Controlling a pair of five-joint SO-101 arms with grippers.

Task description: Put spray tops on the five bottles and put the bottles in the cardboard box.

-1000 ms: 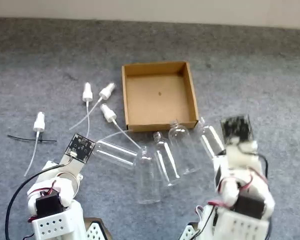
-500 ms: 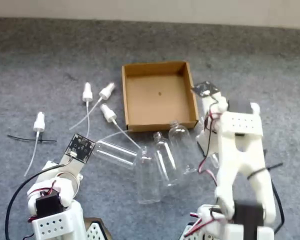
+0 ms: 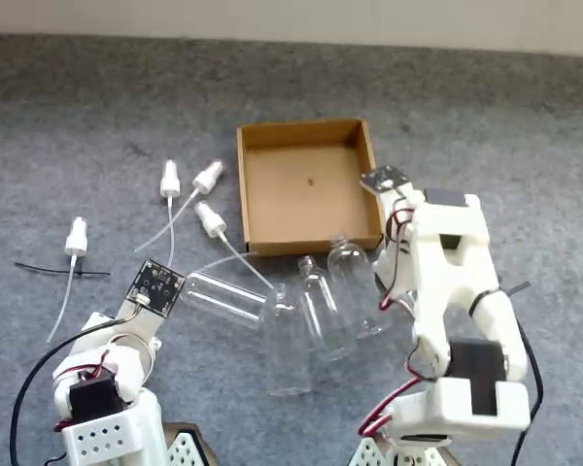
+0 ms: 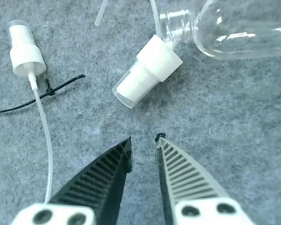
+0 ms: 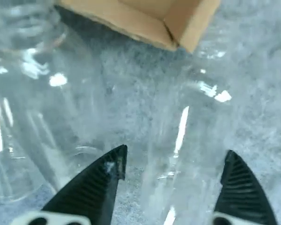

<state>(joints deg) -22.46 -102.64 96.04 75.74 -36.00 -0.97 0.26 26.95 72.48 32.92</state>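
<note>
Left tool (image 4: 143,140): jaws at a narrow gap, holding nothing, over worktop (image 4: 234,122), near loose spray top (image 4: 147,70) lying at open neck of bottle (image 4: 234,28) | Right tool (image 5: 174,157): spread wide, straddling lying clear bottle (image 5: 178,122) beside cardboard box (image 5: 178,28) corner | Box mid-worktop toward far edge; other bottles (image 3: 325,306) lie along its near side.

The right arm (image 3: 452,282) covers the rightmost bottle (image 5: 178,136) from above. A second bottle (image 4: 239,28) runs off the left wrist view's edge.
</note>
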